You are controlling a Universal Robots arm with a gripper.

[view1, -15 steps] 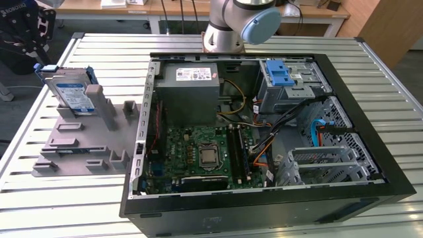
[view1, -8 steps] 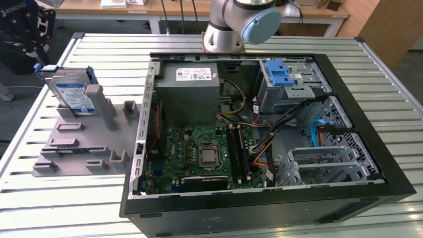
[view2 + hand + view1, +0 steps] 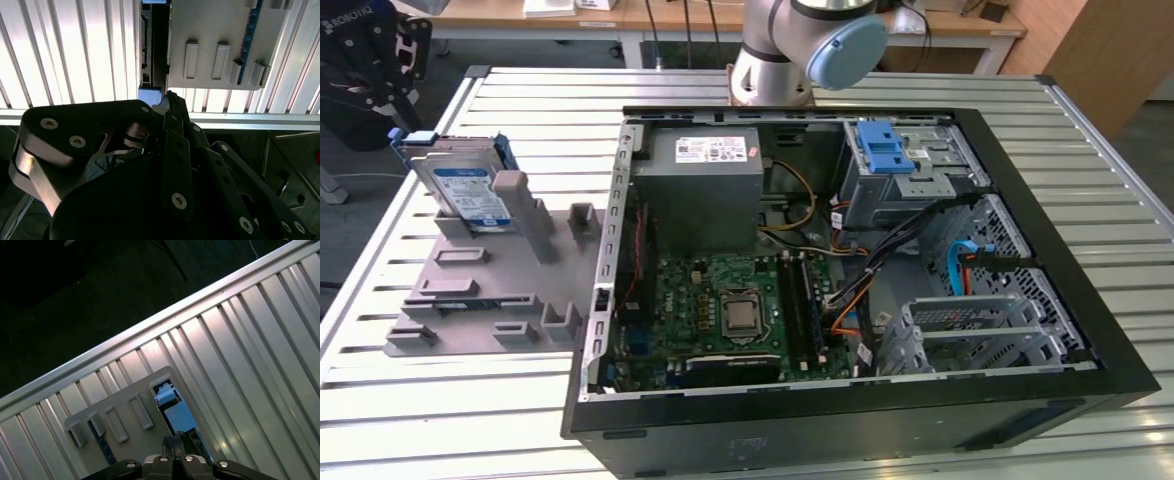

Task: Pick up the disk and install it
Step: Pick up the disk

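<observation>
The disk [image 3: 460,185], silver with a white-and-blue label and a blue carrier, stands upright in a slot at the far end of a grey fixture [image 3: 494,290], on the exterior view's left. In the first wrist view the disk [image 3: 167,399] shows from close above, with my gripper [image 3: 175,442] right at its top edge. In the second wrist view the disk [image 3: 149,55] is a dark edge beside the fixture [image 3: 215,35]. There my gripper [image 3: 167,100] has its dark fingers closed together with nothing between them.
An open computer case [image 3: 1067,230] lies on the slatted metal table [image 3: 440,420], with a motherboard [image 3: 720,310], a grey power supply [image 3: 700,190], a drive bay with a blue latch [image 3: 886,150] and a metal cage [image 3: 974,330]. The arm's base [image 3: 781,50] stands behind the case.
</observation>
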